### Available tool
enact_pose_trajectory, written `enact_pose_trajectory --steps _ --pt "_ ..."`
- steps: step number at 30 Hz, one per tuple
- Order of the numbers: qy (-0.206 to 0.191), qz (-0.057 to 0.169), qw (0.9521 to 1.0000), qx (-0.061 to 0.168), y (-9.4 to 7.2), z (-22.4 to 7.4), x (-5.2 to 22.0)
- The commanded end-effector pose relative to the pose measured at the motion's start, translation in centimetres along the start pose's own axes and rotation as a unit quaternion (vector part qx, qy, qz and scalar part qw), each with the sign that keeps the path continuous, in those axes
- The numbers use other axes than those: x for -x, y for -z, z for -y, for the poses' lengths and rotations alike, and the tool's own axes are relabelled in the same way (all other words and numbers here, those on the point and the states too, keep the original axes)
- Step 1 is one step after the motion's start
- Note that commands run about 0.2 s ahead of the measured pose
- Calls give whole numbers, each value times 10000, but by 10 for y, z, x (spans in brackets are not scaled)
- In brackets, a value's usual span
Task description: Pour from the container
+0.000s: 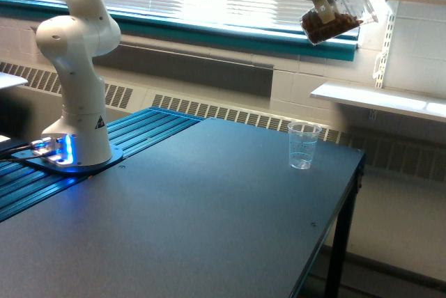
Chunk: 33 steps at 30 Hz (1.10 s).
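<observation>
High in the exterior view's upper right, the clear container hangs in the air, tilted on its side with its mouth toward the right. Brown granules lie in its lower side. My gripper is shut on the container, with the pale fingers against its left wall. Far below it, a small clear cup with faint printed lines stands upright and looks empty, near the far right edge of the dark table. The container is well above the cup and somewhat to the right of it.
The arm's white base stands on the table's left side, with blue lights at its foot. A white shelf juts from the wall right of the cup. Window blinds and a radiator grille run along the back wall.
</observation>
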State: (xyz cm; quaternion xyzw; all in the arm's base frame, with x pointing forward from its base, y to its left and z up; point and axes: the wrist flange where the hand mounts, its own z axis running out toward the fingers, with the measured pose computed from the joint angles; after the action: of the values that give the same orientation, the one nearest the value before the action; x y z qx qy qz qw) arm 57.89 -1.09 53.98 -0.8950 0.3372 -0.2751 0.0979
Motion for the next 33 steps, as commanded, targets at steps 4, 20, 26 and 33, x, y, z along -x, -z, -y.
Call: enact_pose_trajectory --steps 4,20,26,33 --pt "-13 -35 10000 -34 5 2 -3" --pt "375 -35 9992 -137 3 16 10" --pt "543 -29 9984 -139 3 21 21" --pt "706 24 9974 -146 2 25 40"
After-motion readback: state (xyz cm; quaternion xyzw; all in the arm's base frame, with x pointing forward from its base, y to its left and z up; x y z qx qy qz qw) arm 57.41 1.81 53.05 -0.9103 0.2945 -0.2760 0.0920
